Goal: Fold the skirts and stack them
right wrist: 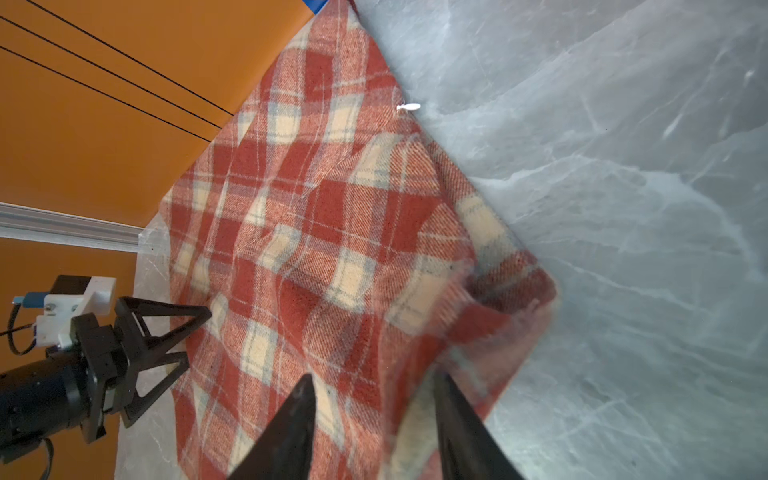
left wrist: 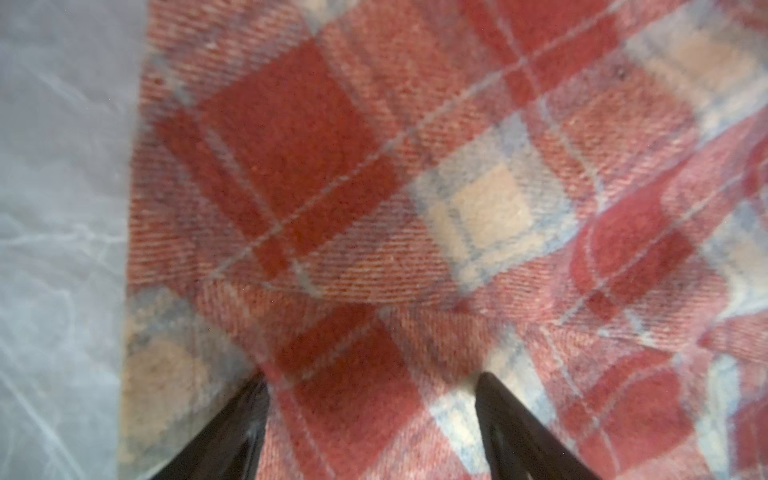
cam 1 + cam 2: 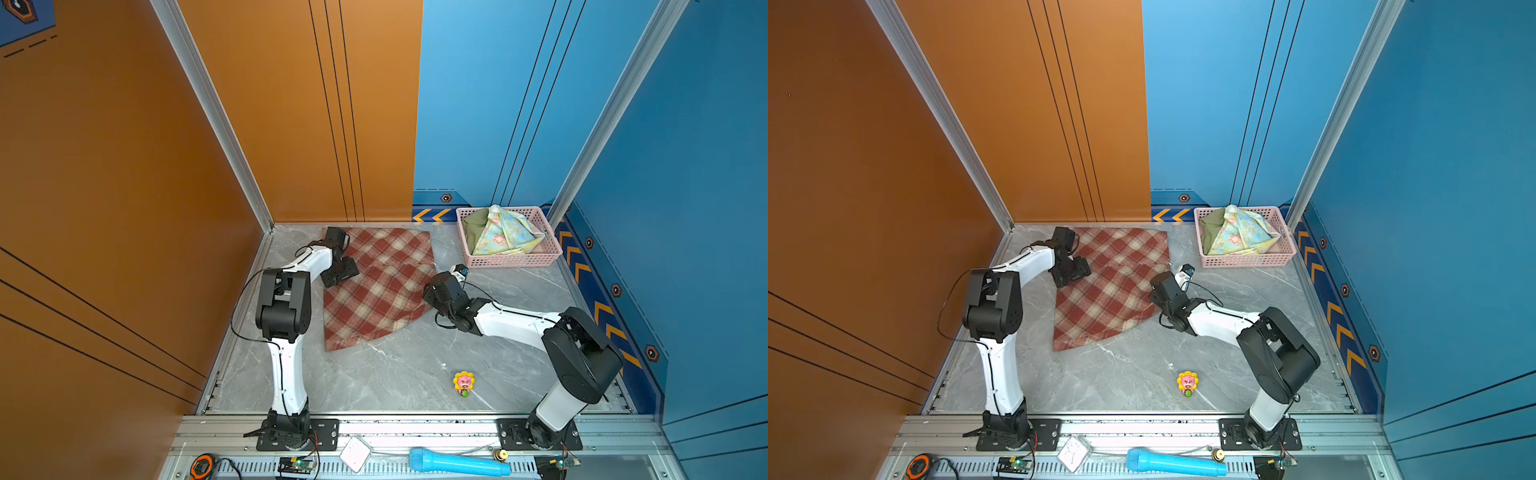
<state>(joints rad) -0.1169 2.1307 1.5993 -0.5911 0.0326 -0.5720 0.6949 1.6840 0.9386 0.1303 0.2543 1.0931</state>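
- My left gripper (image 2: pixel 372 378) is spread wide above the left edge of the plaid skirt (image 3: pixel 378 286). I can't tell whether its tips touch the cloth.
- My right gripper (image 1: pixel 374 376) has its jaws apart. A blurred, folded plaid corner lies just ahead, contact unclear. In both top views its wrist hides the jaws.
- Well beyond it, the floral skirt (image 3: pixel 503 235) covers most of the olive skirt (image 3: pixel 473 229) in the basket (image 3: pixel 515 261).
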